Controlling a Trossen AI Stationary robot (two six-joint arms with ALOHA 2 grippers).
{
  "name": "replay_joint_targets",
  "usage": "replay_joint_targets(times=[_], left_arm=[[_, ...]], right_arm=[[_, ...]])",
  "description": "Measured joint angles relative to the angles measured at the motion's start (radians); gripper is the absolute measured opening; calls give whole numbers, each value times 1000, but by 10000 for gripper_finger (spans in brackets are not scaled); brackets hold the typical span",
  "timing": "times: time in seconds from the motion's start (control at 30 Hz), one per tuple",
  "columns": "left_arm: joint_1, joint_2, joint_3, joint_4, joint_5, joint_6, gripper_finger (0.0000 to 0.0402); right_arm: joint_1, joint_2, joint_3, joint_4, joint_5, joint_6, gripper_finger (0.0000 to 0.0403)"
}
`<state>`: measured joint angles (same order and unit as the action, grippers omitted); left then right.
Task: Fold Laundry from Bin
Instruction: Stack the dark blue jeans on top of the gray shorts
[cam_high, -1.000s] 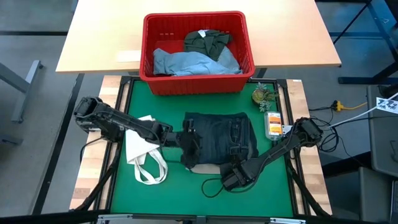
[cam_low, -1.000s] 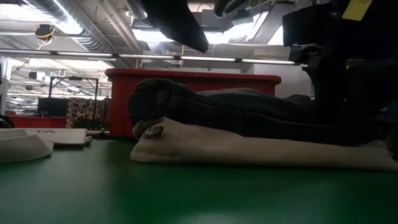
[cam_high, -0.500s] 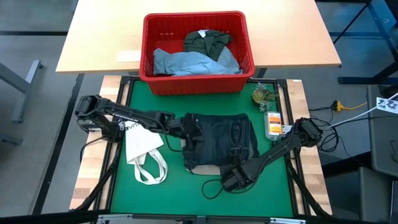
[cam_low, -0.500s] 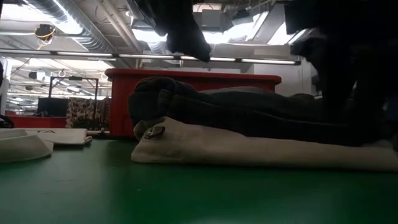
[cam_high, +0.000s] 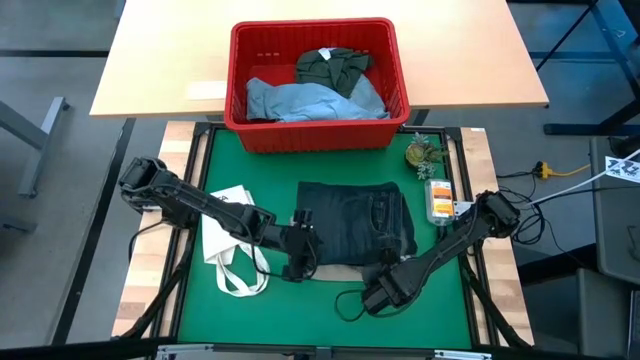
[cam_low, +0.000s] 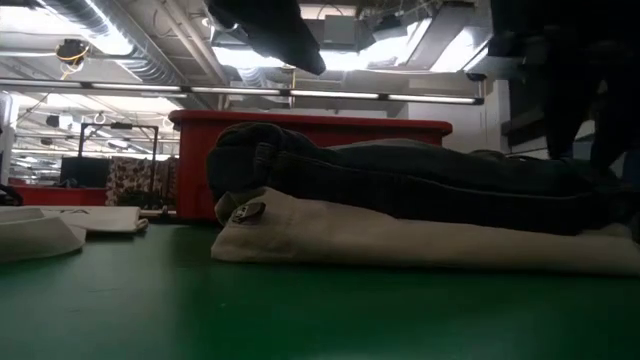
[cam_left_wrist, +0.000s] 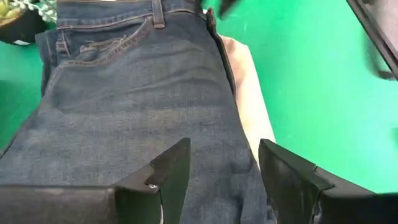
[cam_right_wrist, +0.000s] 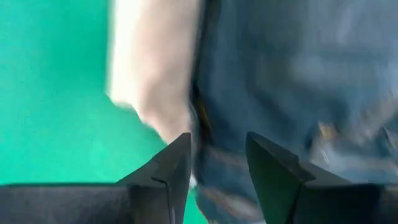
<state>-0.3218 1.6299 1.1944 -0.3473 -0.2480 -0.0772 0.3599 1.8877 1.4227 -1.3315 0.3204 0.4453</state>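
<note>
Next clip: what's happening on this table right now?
Two dark robot arms are folding laundry. Folded dark navy jeans lie on folded beige trousers in the middle of the green mat. The left pincer and right pincer stand open at the stack's near edge, holding nothing. The red plastic bin beyond holds light blue jeans and a dark olive-green piece. A white tote bag lies to the left.
</note>
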Motion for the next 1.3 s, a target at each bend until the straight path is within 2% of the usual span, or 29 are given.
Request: replay_joint_targets(times=[0.17,0.63,0.93,1.3], left_arm=[[-6,0,0,1,-5,-2,183],[-9,42,0,-8,6,-27,183],[-14,108,1,-8,40,-54,183],[-68,157,1,-43,45,-71,183]], right_arm=[[21,0,-13,-143,78,55,154],[31,-1,-218,32,224,-9,154],[11,-5,-336,202,200,-58,154],[11,-3,-340,219,184,-65,154]])
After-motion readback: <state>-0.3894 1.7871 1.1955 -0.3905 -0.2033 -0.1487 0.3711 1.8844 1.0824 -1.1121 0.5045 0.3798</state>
